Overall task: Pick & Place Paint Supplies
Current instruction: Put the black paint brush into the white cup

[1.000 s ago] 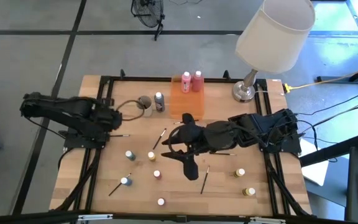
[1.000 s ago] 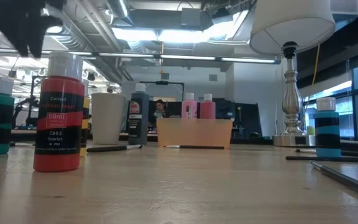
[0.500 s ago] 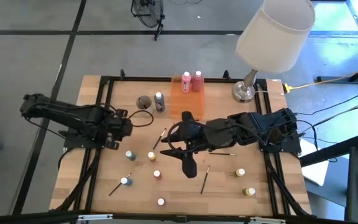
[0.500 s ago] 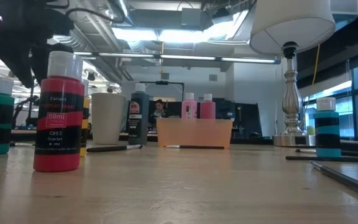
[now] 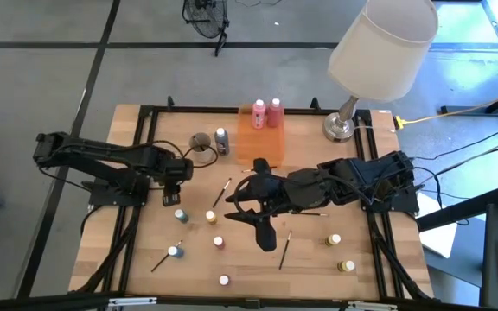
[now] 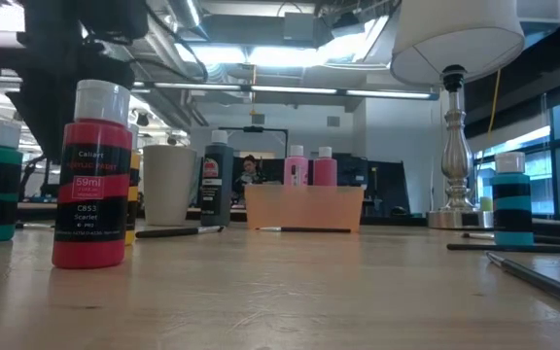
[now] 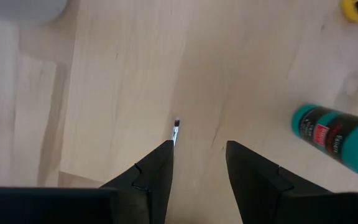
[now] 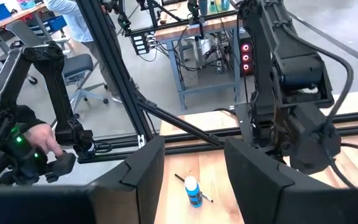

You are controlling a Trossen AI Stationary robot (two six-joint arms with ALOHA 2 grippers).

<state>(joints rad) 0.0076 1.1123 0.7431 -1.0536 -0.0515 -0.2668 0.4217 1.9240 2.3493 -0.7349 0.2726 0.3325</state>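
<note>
My left gripper [image 5: 173, 185] hangs open just above the table, left of centre. A thin dark paintbrush lies under it; only the brush tip [image 7: 176, 126] shows beside one fingertip, and I cannot tell whether they touch. A teal paint pot [image 7: 335, 140] stands near it, also seen from above [image 5: 181, 214]. My right gripper [image 5: 242, 204] waits open and empty over the table's middle. Two pink bottles [image 5: 266, 112] stand in the orange tray [image 5: 251, 142], with a dark bottle [image 5: 221, 141] beside it. Small pots, such as a yellow one [image 5: 210, 216] and a red one [image 5: 219, 243], stand on the near half.
A small round cup [image 5: 201, 142] stands beyond the left gripper. A lamp [image 5: 344, 125] occupies the far right corner. More brushes [image 5: 284, 249] [image 5: 221, 192] lie between the pots. The red pot [image 6: 90, 175] stands close to the low camera. A person [image 8: 73, 25] is beyond the table.
My left arm has reached out toward the table's right and near edge. Its gripper has passed from beside the cup to above the paintbrush, close to the teal pot. The right arm and the supplies have kept their places.
</note>
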